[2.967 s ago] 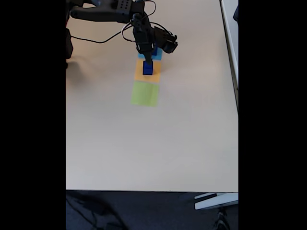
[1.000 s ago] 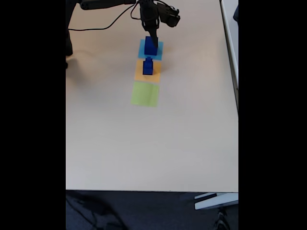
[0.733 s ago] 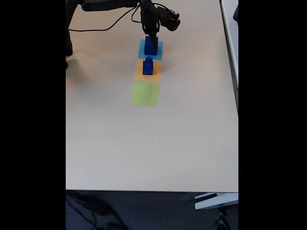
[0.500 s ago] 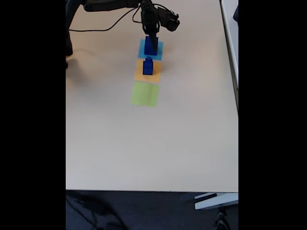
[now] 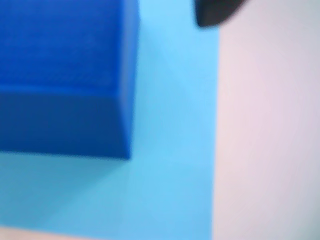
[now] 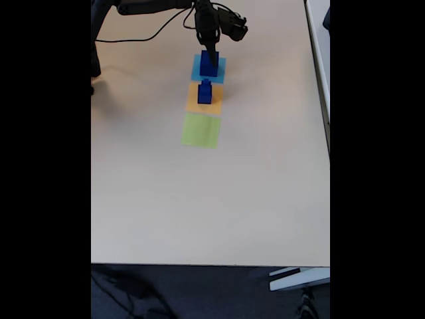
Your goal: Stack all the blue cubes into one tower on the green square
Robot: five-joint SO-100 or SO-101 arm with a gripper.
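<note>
So we're looking at a beige table [image 6: 199,199] with three flat squares in a row in the fixed view: a light-blue square [image 6: 220,68] farthest up, an orange square [image 6: 192,101] in the middle, and the green square [image 6: 201,130] nearest the camera, bare right now. Our guess is the layout is a swap-the-tower puzzle, since the cubes are split up: a big blue cube [image 6: 208,65] sits on the light-blue square, and a short stack of smaller blue cubes [image 6: 204,93] stands on the orange one, smallest on top as far as we can tell. Nothing is on green yet, so the tower looks far from done.

The arm hangs in from the top edge with the gripper [image 6: 211,52] right over the big cube, probably going for it because the largest has to be the base.

Hard-to-see stuff: the wrist view is super blurry, just the big cube's [image 5: 65,75] top and side, the light-blue square [image 5: 170,150] and one dark fingertip [image 5: 215,12] cut off at the top. The fingers are spread, not yet pinching the cube. The small stack is also tiny, but we can count two cubes in it.
</note>
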